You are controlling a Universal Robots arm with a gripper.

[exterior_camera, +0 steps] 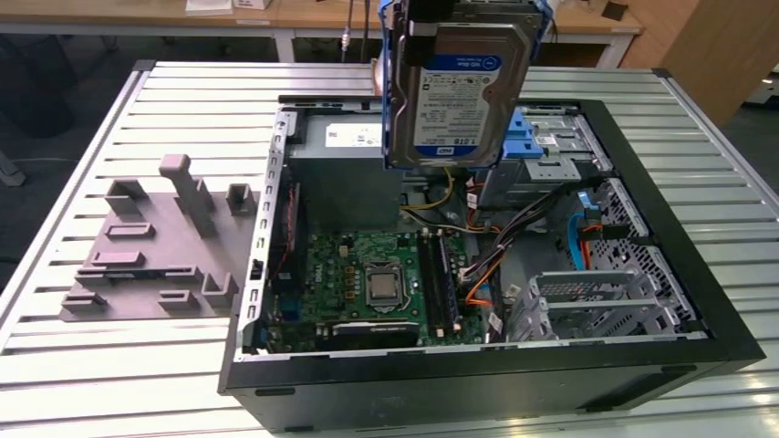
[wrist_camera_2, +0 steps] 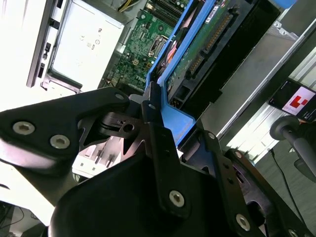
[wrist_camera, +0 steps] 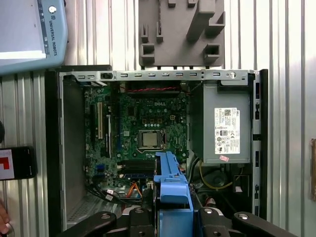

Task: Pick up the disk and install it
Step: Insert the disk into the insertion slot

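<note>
The disk (exterior_camera: 457,87), a silver hard drive with a blue-and-white label and a blue carrier frame, hangs upright in the air over the back of the open computer case (exterior_camera: 681,365). My gripper (exterior_camera: 461,16) is shut on its upper end. In both wrist views the black fingers (wrist_camera_2: 154,116) clamp the blue frame (wrist_camera_2: 174,123) edge-on, with the disk (wrist_camera: 170,190) pointing down towards the case's inside. The silver drive cage with a blue latch (exterior_camera: 548,146) lies just below and to the exterior view's right of the disk.
Inside the case lie a green motherboard (exterior_camera: 378,274), a grey power supply box (wrist_camera: 219,128) and loose cables (exterior_camera: 535,228). A grey moulded fixture (exterior_camera: 159,246) rests on the slatted metal table (exterior_camera: 122,383). A phone (wrist_camera: 15,163) lies beside the case.
</note>
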